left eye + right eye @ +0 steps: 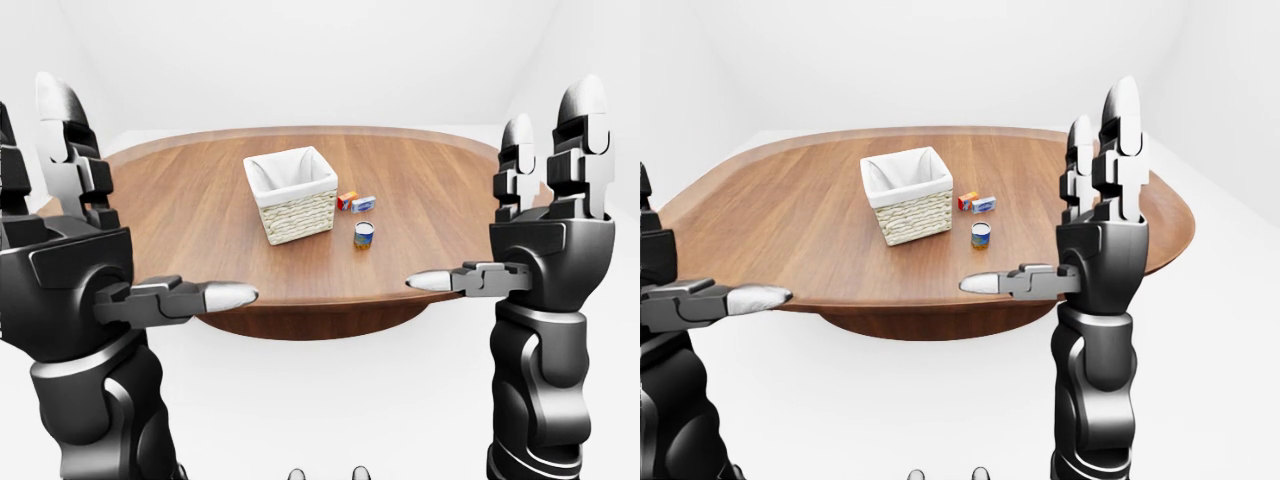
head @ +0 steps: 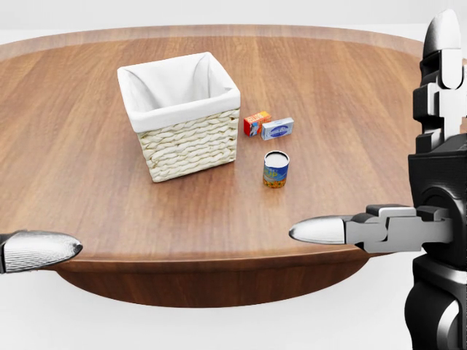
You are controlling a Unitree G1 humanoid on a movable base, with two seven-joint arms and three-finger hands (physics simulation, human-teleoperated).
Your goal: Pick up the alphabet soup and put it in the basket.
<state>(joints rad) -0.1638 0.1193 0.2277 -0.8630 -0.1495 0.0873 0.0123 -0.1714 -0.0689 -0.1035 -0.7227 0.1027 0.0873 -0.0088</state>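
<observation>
Right now the small upright alphabet soup can with blue-and-yellow label (image 2: 276, 169) stands on the oval brown wooden table (image 2: 350, 95), just right of centre in the head view, long axis vertical, lid up. It sits below and to the right of the white-lined woven wicker basket (image 2: 187, 142), near it but not touching. A small orange box (image 2: 256, 122) and a small blue-and-white box (image 2: 278, 128) lie just above the can, clear of it.

My right hand (image 2: 438, 182) is raised at the right edge of the head view, fingers spread and upright, thumb (image 2: 328, 231) pointing inward, holding nothing. The can lies up and to the left of it, well apart, across the table's near edge.

My left hand (image 1: 70, 260) fills the left side of the left-eye view, likewise spread wide and empty; only its thumb tip shows at the head view's lower left. The basket sits beyond the straight path from it to the can.

I judge the right hand nearer with a clear lane, so it should reach. Upright can calls for a side grasp, then a short carry left and up into the basket.
</observation>
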